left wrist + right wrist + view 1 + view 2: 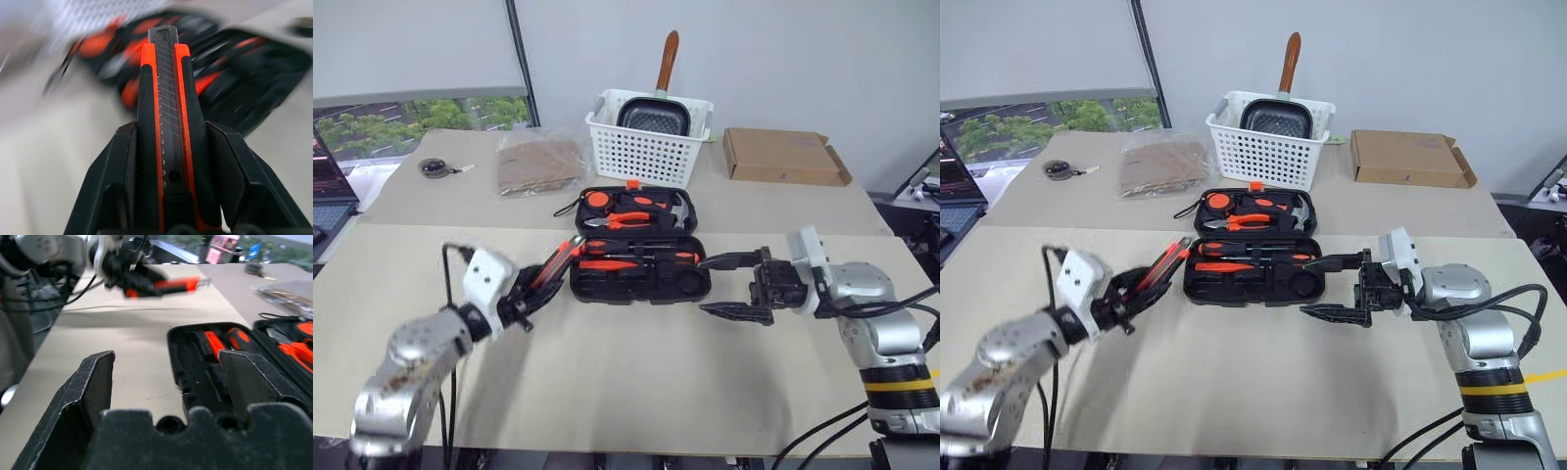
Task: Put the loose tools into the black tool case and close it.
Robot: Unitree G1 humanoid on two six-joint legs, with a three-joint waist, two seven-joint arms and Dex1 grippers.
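Fingers of the left gripper [526, 296] are clamped on the orange-and-black utility knife [552, 264], ribbed along its slider, held above the table [607, 382] just beside the left end of the open black tool case [639, 257]. The right gripper [736, 286] hangs spread wide at the case's right end, holding nothing. The moulded plastic case lies mid-table.
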